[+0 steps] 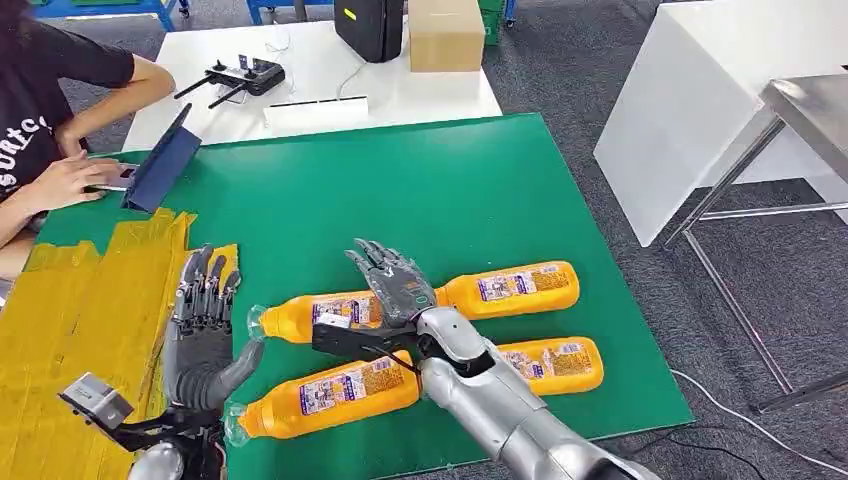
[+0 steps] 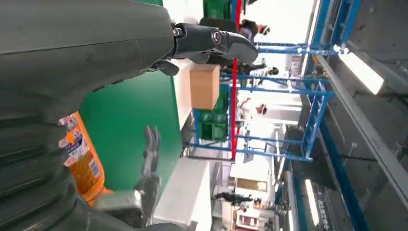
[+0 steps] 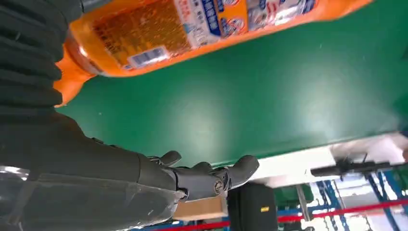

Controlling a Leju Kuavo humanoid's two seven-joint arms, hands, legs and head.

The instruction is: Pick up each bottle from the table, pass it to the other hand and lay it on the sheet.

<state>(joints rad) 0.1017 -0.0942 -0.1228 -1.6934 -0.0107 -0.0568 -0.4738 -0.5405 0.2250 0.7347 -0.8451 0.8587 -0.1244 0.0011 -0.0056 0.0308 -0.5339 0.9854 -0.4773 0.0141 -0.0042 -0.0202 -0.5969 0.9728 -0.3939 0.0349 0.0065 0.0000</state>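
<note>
four orange plastic drink bottles with printed labels lie on their sides on the green table mat (image 1: 420, 190), none yet on the yellow corrugated sheet (image 1: 70, 310) at the mat's left. the nearest bottle (image 1: 330, 392) lies by the front edge, the middle-left bottle (image 1: 305, 315) just behind it, the far bottle (image 1: 515, 286) to its right, and the right-hand bottle (image 1: 560, 362) is partly hidden by the forearm.

the right hand (image 1: 392, 280) hovers over the middle-left bottle with fingers spread and straight, holding nothing; whether it touches the bottle is hard to tell from above. the left hand (image 1: 205, 310) waits at the sheet's edge, fingers extended and apart, also empty.

the bottles look full, so fairly heavy, with smooth rounded walls that will probably roll and slip under a loose grasp. the labelled mid-body seems the best place to wrap the fingers, leaving the neck end free for the receiving hand.
</note>
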